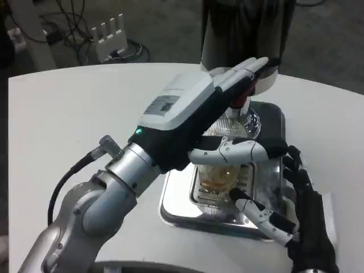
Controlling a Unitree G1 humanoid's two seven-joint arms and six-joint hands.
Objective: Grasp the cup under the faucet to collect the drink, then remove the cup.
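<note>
Cup [218, 177] stands upright, its long axis vertical, on the slotted grate of the silver drip tray [182, 211] at the right middle of the white desk [74, 119]. It is clear, with an amber drink showing in its lower part; its mouth faces up toward the faucet [238, 102], whose red and dark parts show just above it. Much of the cup is covered by the left hand [193, 108], which reaches from the near left across to the faucet with its fingers [250, 69] stretched out straight against the dispenser's white spout area, holding nothing. Whether they press the tap cannot be made out. The right hand [284, 187] comes in from the near right; its thumb points at the cup and its fingers are open to the right of the cup, not gripping it yet. The dispenser's dark body [244, 28] is cut off at the far edge.
</note>
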